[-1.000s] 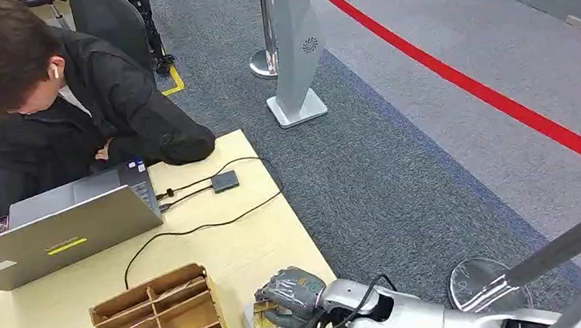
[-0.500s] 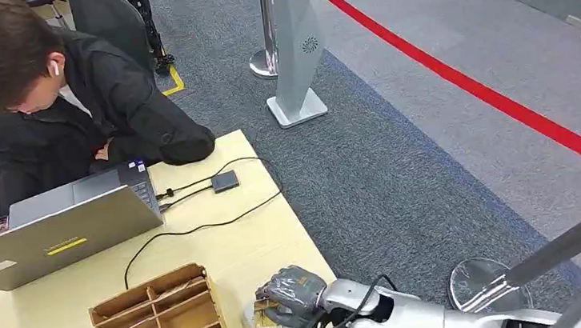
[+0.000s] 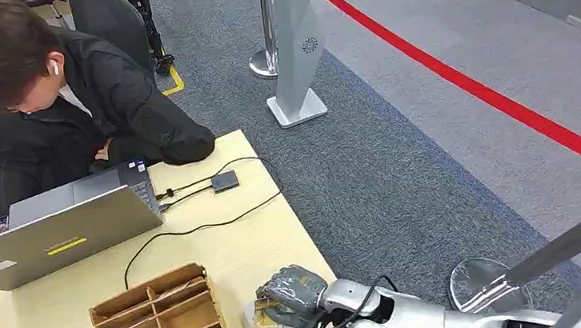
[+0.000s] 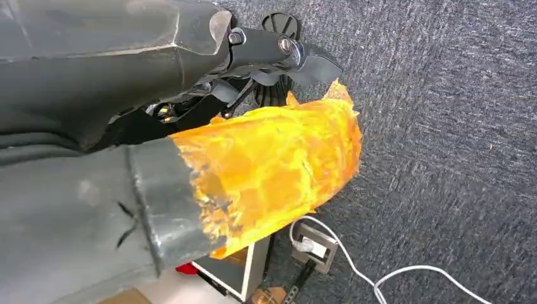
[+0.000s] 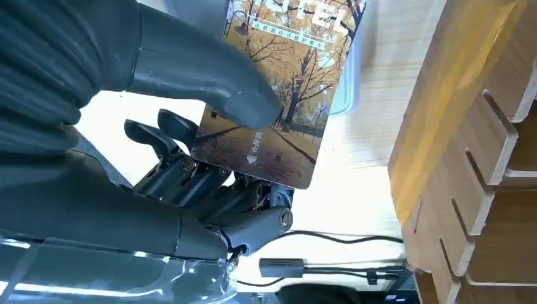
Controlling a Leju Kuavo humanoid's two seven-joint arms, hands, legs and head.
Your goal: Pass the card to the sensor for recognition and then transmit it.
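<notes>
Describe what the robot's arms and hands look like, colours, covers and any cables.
The right arm is smooth silver metal with a thin black cable looping near the wrist. The right hand has a grey ribbed cover, thick grey thumb and darker fingers. The left hand is dark grey, with torn orange tape wrapped on it.

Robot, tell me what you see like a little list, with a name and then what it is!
right hand: holds the card, thumb on its face
card: autumn trees picture, held over the table
wooden box: has compartments, beside the right hand, a card in one
table: light wood
laptop: open, facing the person
person: dark jacket, leaning over the table
left hand: over grey carpet, orange tape on it
</notes>
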